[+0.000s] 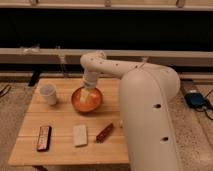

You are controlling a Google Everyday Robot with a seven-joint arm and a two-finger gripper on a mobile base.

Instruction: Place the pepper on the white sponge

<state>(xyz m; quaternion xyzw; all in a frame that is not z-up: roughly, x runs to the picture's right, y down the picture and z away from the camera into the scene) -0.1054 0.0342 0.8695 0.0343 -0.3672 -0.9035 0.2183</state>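
We've got the hand [88,94] down over the orange bowl [75,101] toward the back of the surface [60,119], and honestly we can't tell how open it is or if it's holding anything. The pepper [104,132] lies near the front edge, just beside the sponge [80,135], not touching. A cup [48,93] sits off beside the bowl.

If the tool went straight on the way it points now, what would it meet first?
Probably the orange bowl: the tool hangs pointing down right above it, though depth is unclear. The pepper and white sponge lie nearer the table's front, off that line.
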